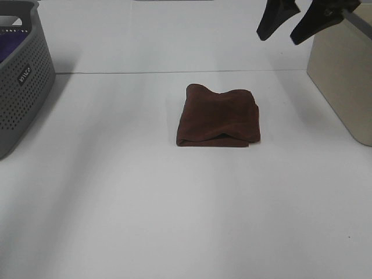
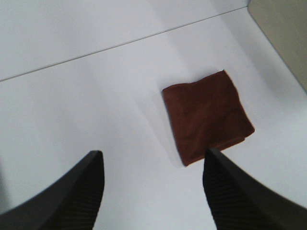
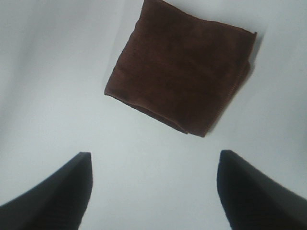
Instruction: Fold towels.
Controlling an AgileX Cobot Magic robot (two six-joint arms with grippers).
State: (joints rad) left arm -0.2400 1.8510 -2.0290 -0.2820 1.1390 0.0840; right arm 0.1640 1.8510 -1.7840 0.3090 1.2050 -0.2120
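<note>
The dark reddish-brown towel (image 1: pixel 218 116) lies folded into a small square in the middle of the white table. It also shows in the left wrist view (image 2: pixel 207 115) and in the right wrist view (image 3: pixel 181 64). My right gripper (image 1: pixel 292 22) hangs open and empty high above the table at the back right, well clear of the towel. In its own view its two dark fingers (image 3: pixel 53 201) stand wide apart. My left gripper (image 2: pixel 153 191) is open and empty too, held away from the towel; it does not show in the exterior high view.
A grey perforated basket (image 1: pixel 23 75) with purple fabric inside stands at the left edge. A beige bin (image 1: pixel 346 75) stands at the right edge, also in the left wrist view (image 2: pixel 283 28). A seam line (image 1: pixel 174 72) crosses the table behind the towel.
</note>
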